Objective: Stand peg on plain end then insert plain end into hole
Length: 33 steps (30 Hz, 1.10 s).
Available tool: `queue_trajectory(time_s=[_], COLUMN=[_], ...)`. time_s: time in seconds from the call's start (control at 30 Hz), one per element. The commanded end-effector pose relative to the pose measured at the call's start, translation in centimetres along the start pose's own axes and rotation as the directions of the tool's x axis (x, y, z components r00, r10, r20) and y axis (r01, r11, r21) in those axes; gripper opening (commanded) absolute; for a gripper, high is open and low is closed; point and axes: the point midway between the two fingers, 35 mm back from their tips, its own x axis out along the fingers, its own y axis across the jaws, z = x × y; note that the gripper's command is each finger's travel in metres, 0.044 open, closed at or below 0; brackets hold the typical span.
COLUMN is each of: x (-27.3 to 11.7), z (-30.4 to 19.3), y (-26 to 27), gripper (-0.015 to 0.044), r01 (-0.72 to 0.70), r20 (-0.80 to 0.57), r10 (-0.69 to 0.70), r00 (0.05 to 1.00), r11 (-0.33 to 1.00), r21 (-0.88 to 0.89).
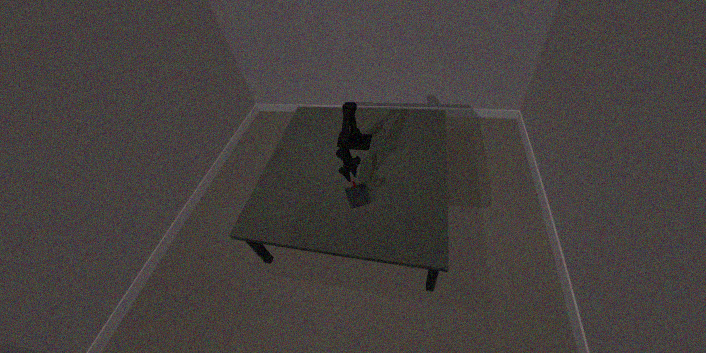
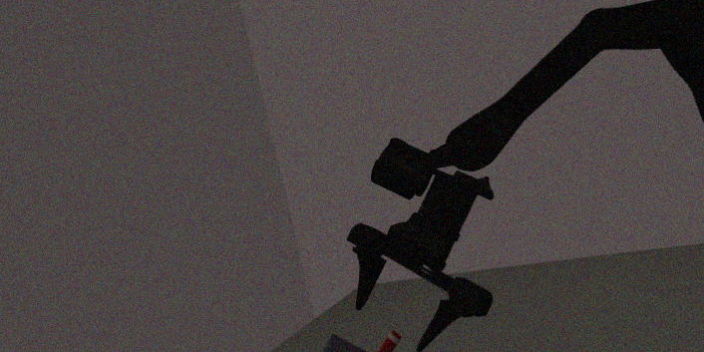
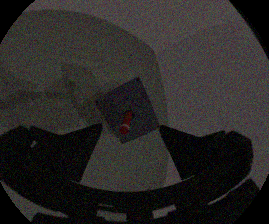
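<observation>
The red peg (image 1: 354,184) (image 2: 388,344) (image 3: 128,120) stands out at a slant from the face of the sloped panel (image 1: 359,198) (image 2: 340,345) (image 3: 141,100). Its white-banded end is outermost, and its plain end is out of sight at the hole. How deep it sits cannot be told. My gripper (image 1: 352,179) (image 2: 389,329) (image 3: 132,127) is wide open and empty. Its fingertips are apart on either side of the line of the peg, back from its banded end, and do not touch it. The hole's rim is mostly hidden by the peg.
The panel stands on the dark green table (image 1: 300,215) (image 2: 598,294), whose front edge and legs show in the top view. The arm reaches from its base towards the panel. Its shadow falls on the table beside it. The pictures are dark and grainy.
</observation>
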Motion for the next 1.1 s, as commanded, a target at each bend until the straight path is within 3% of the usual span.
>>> queue_trajectory(time_s=[0.0,1.07], x=[-0.7,-6.3], z=[0.0,-0.2], y=[-0.1,-0.1], gripper=[0.044,0.044], r01=[0.0,0.001], r20=[0.003,-0.001], r10=[0.0,-0.001], r00=[1.0,1.0], r11=[1.0,1.0], r21=[-0.006,0.0])
